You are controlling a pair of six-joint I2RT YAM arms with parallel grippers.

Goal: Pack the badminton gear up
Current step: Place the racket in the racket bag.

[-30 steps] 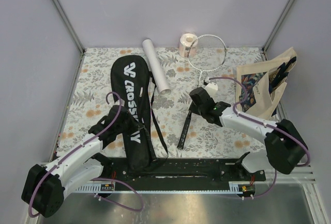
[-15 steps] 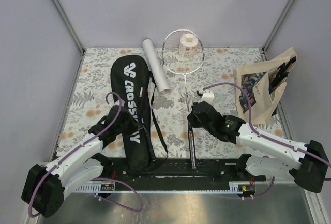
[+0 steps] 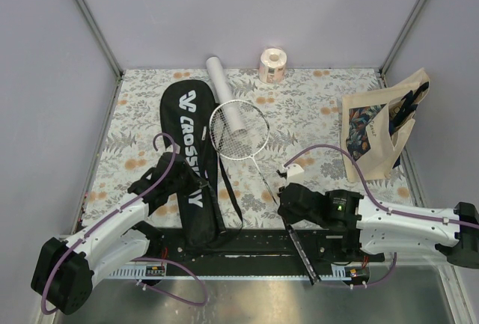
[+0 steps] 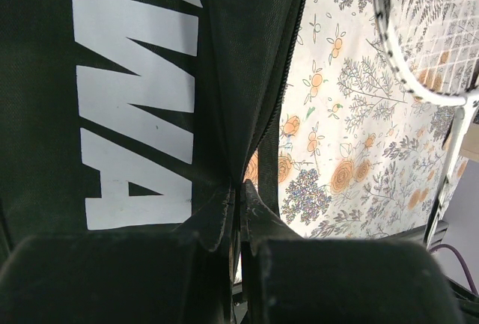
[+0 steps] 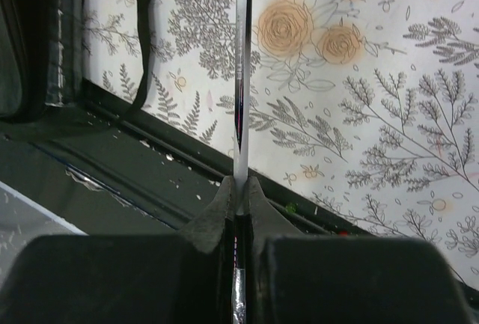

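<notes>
Gripped the thin shaft of a silver-white racket in the fully closed right gripper, its black handle slanting back over the dark near rail. Pinched the edge of the long black "CROSSWAY" racket bag in the closed left gripper. Noted the bag's black strap lying between bag and shaft. Saw the racket head overlapping the near end of the white cylindrical tube, just beside the bag. Left the beige printed tote bag and pinkish paper roll well apart.

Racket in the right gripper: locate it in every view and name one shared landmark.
Top external: racket head at centre, shaft slanting down into the right gripper.
Left wrist: head rim and strings, upper right.
Right wrist: thin shaft upright at centre, clamped.
Shared landmark: floral table cover.
</notes>
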